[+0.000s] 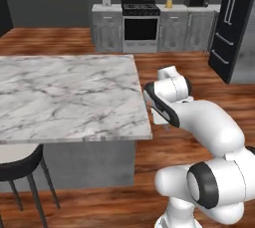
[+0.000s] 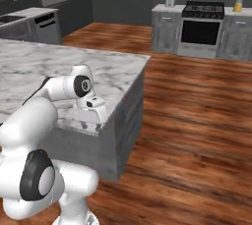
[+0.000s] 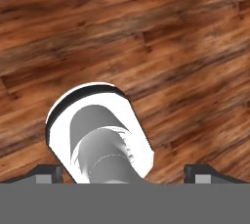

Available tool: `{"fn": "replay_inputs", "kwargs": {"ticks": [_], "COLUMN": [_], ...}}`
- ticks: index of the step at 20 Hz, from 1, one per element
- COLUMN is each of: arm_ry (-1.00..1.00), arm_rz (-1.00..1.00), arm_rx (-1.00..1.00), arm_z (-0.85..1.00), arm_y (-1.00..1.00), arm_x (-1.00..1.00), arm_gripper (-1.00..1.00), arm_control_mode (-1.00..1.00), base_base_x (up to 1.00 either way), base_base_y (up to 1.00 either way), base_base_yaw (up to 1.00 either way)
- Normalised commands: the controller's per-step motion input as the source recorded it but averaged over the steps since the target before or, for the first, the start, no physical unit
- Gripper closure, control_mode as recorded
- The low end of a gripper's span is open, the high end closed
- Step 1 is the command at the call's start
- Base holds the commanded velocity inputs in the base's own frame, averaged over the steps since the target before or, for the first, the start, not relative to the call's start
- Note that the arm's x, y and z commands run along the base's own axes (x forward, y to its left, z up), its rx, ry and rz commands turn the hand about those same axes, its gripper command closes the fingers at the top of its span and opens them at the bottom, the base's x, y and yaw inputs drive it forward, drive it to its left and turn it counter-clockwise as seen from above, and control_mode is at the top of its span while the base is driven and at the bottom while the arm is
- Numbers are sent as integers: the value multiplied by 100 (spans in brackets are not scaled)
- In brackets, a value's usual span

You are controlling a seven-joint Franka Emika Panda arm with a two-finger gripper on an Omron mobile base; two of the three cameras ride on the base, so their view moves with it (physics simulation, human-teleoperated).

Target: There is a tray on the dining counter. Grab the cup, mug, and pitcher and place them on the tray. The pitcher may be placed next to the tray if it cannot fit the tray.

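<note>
Dining counter by open hand, above wood floor.

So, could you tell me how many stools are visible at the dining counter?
1: a dark stool at the near left edge of the dining counter. Others may be out of frame.

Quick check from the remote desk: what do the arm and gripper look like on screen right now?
The arm is glossy white, built of rounded, bulbous segments with dark grey to black rings and caps at the joints. A dark band curves along the wrist link. The gripper has a boxy white body and two small dark finger tips with paler grey pads. No cables show.
</note>
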Motion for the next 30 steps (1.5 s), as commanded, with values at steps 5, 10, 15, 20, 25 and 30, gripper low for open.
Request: {"fn": "replay_inputs", "kwargs": {"ticks": [5, 10, 15, 20, 25, 30], "arm_ry": [0, 0, 0, 0, 0, 0], "arm_rz": [0, 0, 0, 0, 0, 0], "arm_rx": [0, 0, 0, 0, 0, 0], "arm_z": [0, 0, 0, 0, 0, 0], "arm_y": [0, 0, 0, 0, 0, 0], "arm_x": [0, 0, 0, 0, 0, 0], "arm_gripper": [-100, -100, -100, -100, -100, -100], "arm_control_mode": [100, 100, 100, 100, 100, 100], "base_base_x": [54, 90, 100, 100, 100, 100], "base_base_y": [-100, -100, -100, -100, -86, -44], "base_base_yaw": [0, 0, 0, 0, 0, -5]}}
